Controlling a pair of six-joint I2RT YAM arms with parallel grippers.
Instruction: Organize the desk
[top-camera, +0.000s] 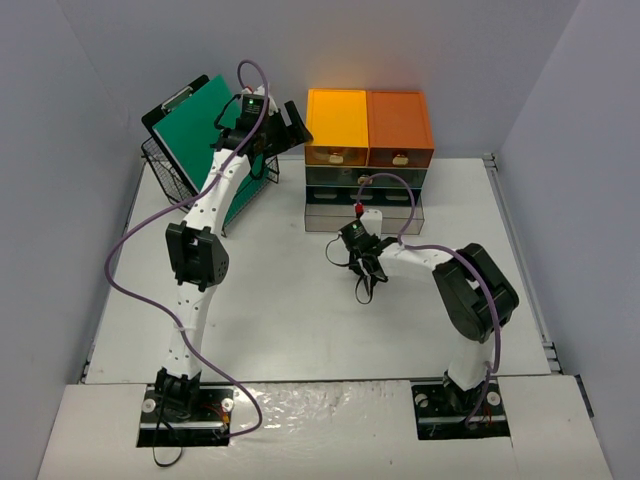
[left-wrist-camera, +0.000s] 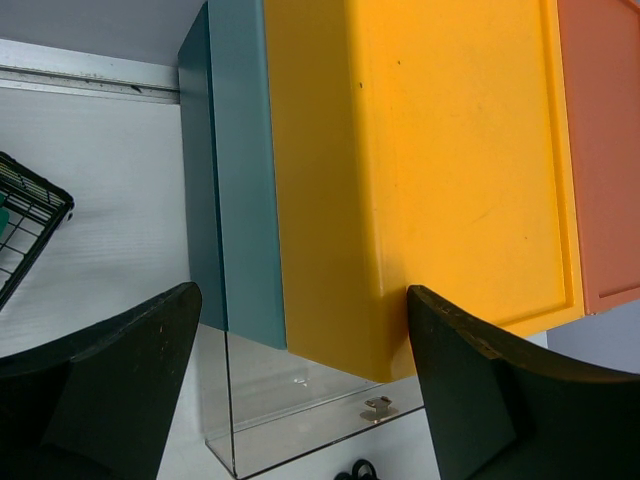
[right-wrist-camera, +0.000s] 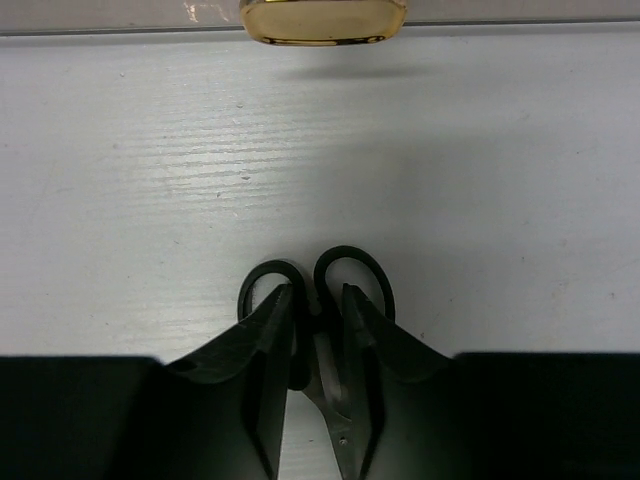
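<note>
Your right end effector (right-wrist-camera: 315, 300) is clenched on the scissors (right-wrist-camera: 352, 253) just short of their loops, likely for a balanced lift off the surface (right-wrist-camera: 450, 150) beneath it, while the left end effector (left-wrist-camera: 303, 300) hangs released beside the drawers (left-wrist-camera: 440, 150).

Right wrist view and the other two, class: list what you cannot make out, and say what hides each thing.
Scissors blades: right wrist view, hidden by the jaws of the right gripper and the bottom edge.
Gold handle: right wrist view, cut by the top edge.
Wire basket: left wrist view, cut by the left edge.
Drawer stack contents: top view, too small.
</note>
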